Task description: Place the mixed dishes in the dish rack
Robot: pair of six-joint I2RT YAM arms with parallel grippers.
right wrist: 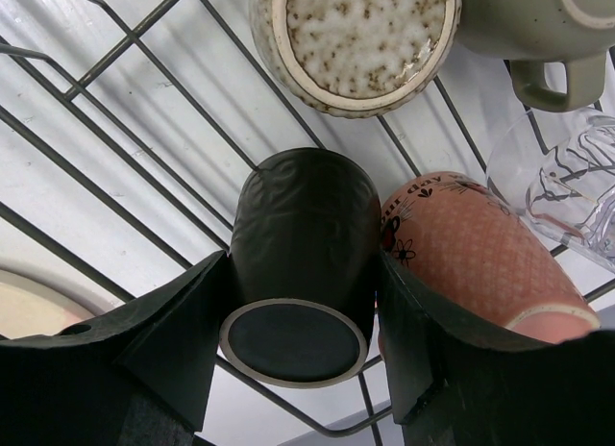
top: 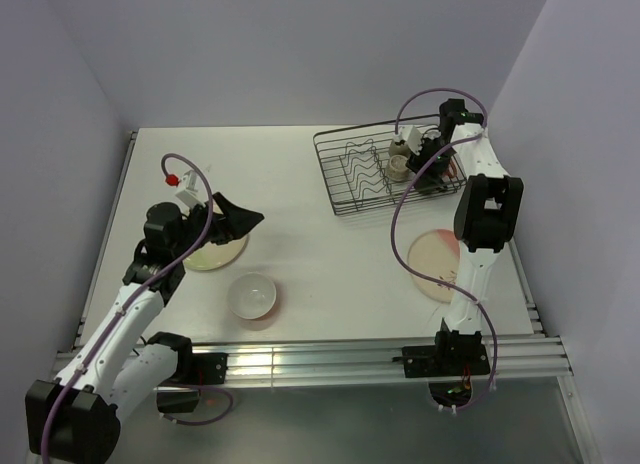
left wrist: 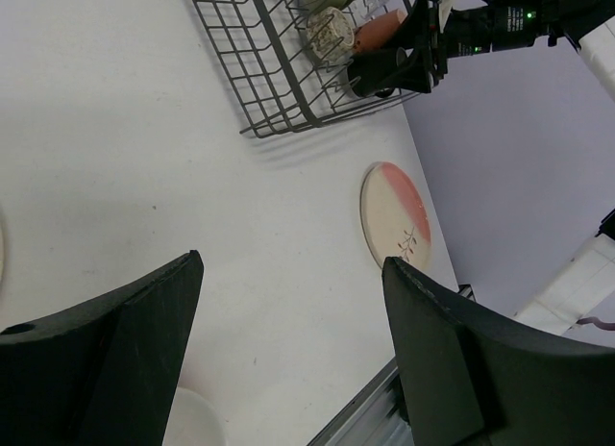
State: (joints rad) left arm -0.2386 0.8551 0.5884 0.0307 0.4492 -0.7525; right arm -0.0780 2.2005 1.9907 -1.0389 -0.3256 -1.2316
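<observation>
Now right gripper clamps dark cup, pale-ringed base, inside black wire rack; left gripper wide, empty.

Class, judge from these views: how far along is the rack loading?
Done: pink mug, speckled cup, olive mug and glass sit in the dish rack. In hand: right hand grips a dark cup there. Remaining: cream plate, white bowl, cream-and-pink plate on the table.

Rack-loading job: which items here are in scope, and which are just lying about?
In scope: dish rack, cream plate, white bowl, cream-and-pink plate, dark cup, pink mug, speckled cup, olive cup, clear glass.
Not in scope: purple cable, aluminium rail.
</observation>
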